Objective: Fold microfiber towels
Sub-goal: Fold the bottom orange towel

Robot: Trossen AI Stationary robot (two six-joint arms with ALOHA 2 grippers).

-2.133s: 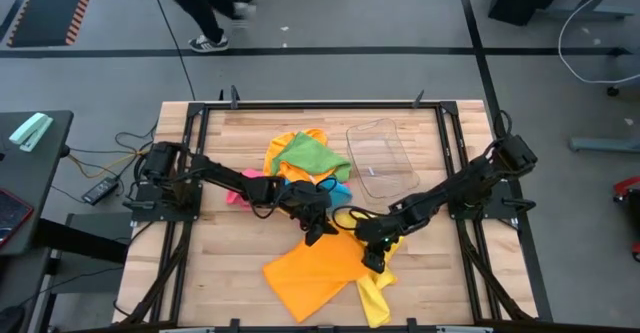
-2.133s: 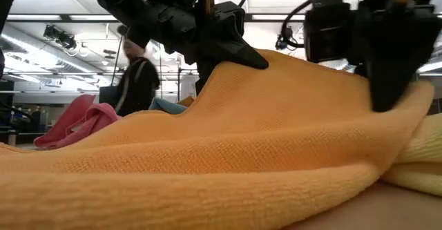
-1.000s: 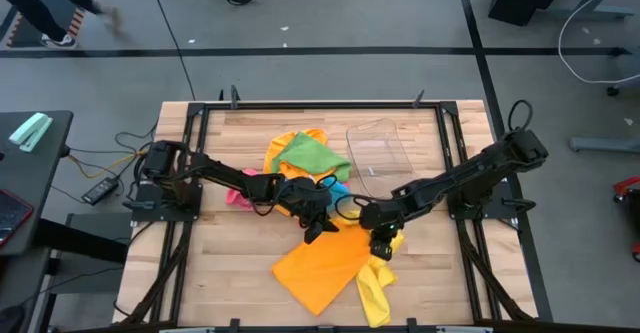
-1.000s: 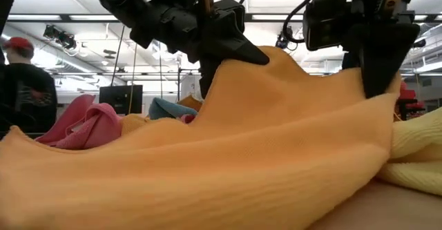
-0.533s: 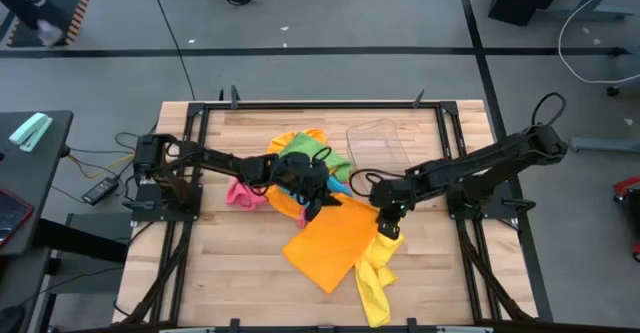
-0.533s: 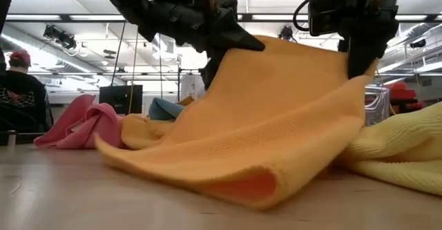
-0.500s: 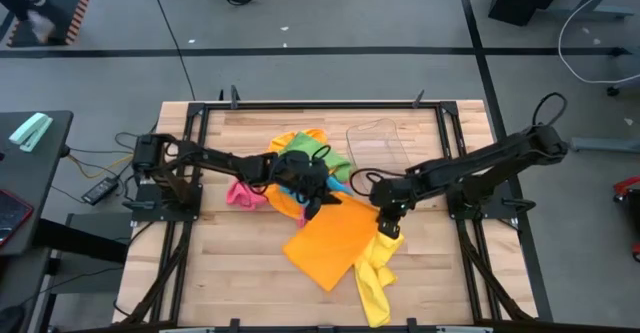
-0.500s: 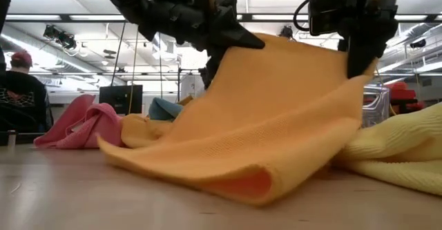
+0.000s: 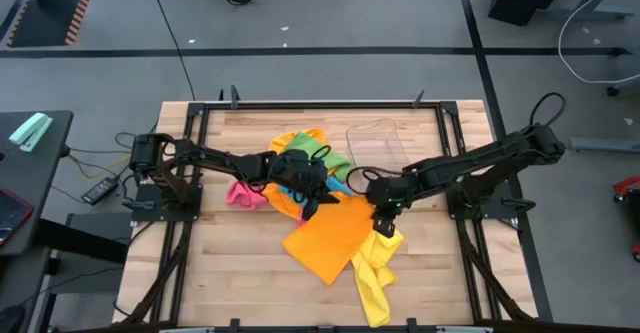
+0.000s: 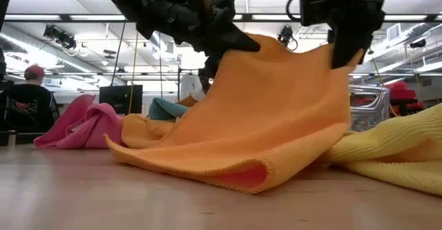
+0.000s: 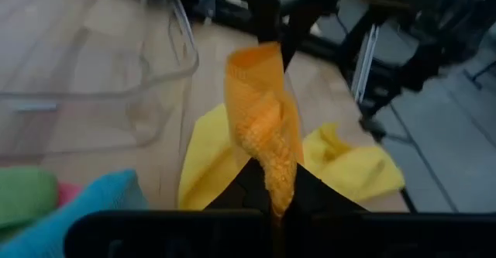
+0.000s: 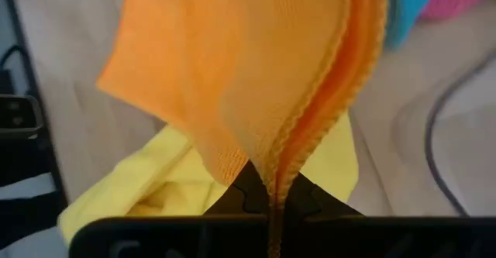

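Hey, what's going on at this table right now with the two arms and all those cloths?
Both arms are working one orange towel near the middle of the table. The left gripper and the right gripper each have their jaws shut on its raised upper edge, while its lower part lies doubled over on the wood. A yellow towel lies beside it, and pink, green and blue cloths sit behind, next to a clear plastic tray.

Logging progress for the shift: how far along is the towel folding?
Done: nothing looks folded flat yet. In hand: the left gripper and right gripper each pinch a corner of the orange towel, doubling it over. Left: the yellow towel and the heap behind.
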